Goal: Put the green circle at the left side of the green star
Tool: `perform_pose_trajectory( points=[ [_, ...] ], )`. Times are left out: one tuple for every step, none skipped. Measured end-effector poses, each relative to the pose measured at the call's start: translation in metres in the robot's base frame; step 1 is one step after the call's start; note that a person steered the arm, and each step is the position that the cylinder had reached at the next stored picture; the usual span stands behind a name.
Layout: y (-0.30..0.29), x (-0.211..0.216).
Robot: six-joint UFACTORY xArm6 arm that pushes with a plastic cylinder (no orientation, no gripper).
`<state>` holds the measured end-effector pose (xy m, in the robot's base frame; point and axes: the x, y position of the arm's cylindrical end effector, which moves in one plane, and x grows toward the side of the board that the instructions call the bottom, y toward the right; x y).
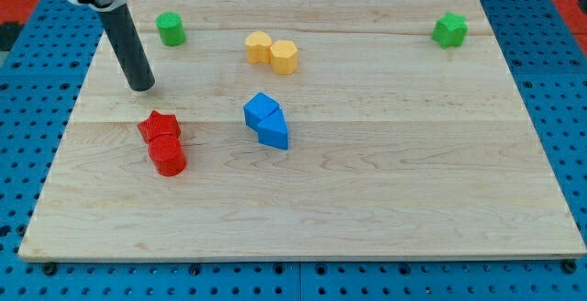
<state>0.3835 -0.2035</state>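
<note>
The green circle point(171, 29) stands near the board's top left. The green star point(449, 30) stands near the top right corner, far to the right of the circle. My tip point(141, 87) rests on the board below and slightly left of the green circle, about a block's width or two away, and above the red blocks. It touches no block.
Two yellow blocks point(271, 52) sit side by side at top centre. Two blue blocks point(266, 120) touch at the middle. A red star point(159, 126) and a red cylinder point(168, 156) touch at the left. The wooden board point(367, 200) lies on a blue pegboard.
</note>
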Motion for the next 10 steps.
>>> perform_pose_trajectory(
  points=[
    [-0.007,-0.007],
    [-0.062,-0.03],
    [-0.099,-0.067],
    [-0.083,-0.098],
    [-0.011,-0.106],
    [0.041,-0.113],
    [0.09,-0.126],
    [0.147,-0.128],
    [0.204,-0.128],
    [0.227,-0.135]
  ],
)
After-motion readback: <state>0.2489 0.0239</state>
